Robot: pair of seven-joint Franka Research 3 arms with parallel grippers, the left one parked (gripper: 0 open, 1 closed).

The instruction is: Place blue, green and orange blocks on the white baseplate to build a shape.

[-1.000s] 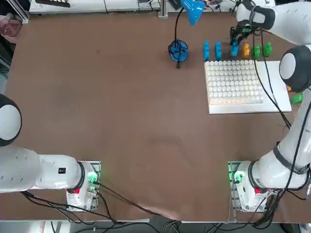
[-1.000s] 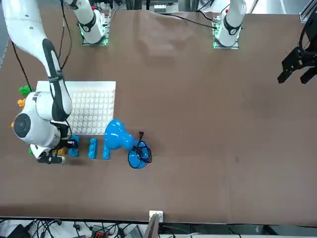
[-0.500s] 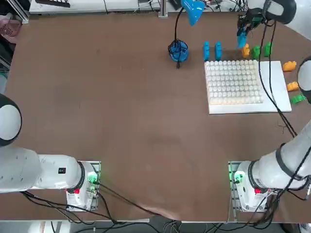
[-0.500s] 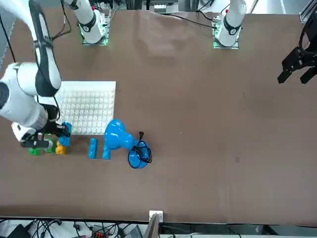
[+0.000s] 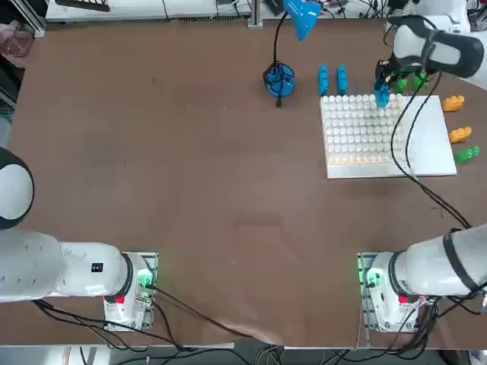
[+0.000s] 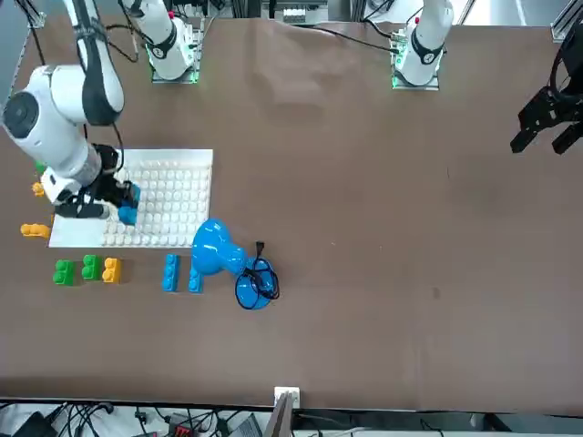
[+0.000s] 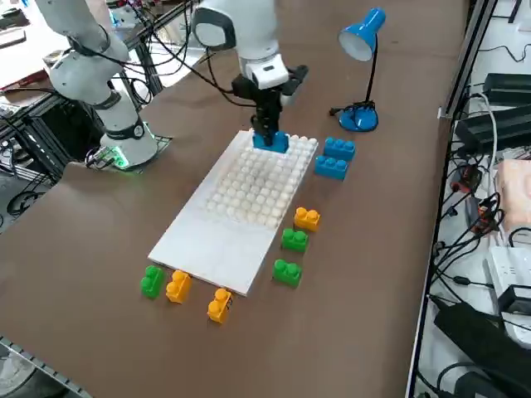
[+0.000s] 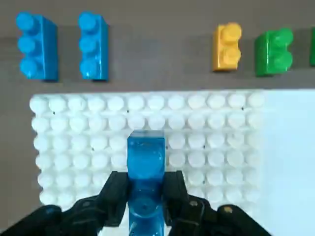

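Blue block (image 8: 145,162): rigid, light, glossy (likely slippery) plastic; right claw (image 8: 145,199) grasps its long sides, above the white baseplate (image 8: 288,162) near its lamp-side edge; best held mid-length.

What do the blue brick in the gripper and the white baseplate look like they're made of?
The blue brick, held by the right gripper, looks like glossy moulded plastic: bright highlights sit on its studs. The white baseplate also looks like plastic, slightly duller, with evenly moulded studs and a smooth strip.
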